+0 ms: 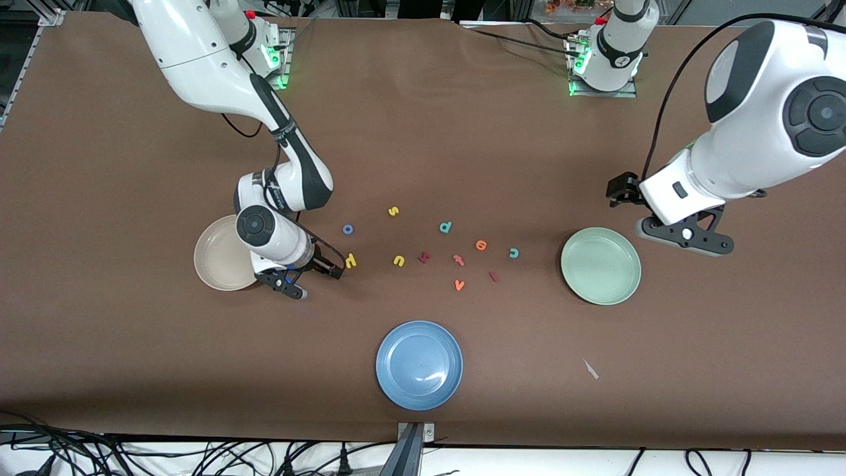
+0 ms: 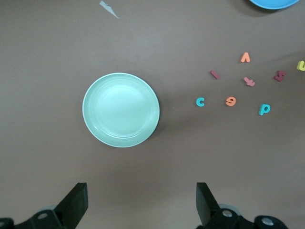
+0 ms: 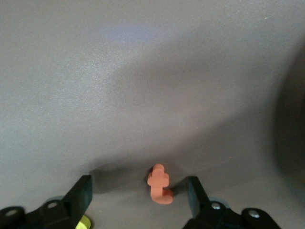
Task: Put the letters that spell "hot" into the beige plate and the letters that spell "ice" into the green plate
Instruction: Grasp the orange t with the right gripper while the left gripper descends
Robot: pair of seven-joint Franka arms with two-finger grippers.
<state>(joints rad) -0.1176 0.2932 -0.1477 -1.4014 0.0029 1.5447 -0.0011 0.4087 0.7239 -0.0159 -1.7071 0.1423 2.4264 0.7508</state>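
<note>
Right claw low over table, fingers spread, gripping nothing. Orange t on table between its 2 fingers, touching neither; yellow h just beside 1 finger. Likely light, soft, squashy: pinch gently across stem. Left claw moves agape, high up near green plate.

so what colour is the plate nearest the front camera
Blue: the plate nearest that camera is plain blue, with no pattern. It shows best in the front view.

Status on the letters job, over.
Right gripper low beside round cream-beige plate, jaws open astride orange foam "t". Left gripper moves open, high up near mint-green plate. Yellow foam "h" crowds right jaws.
</note>
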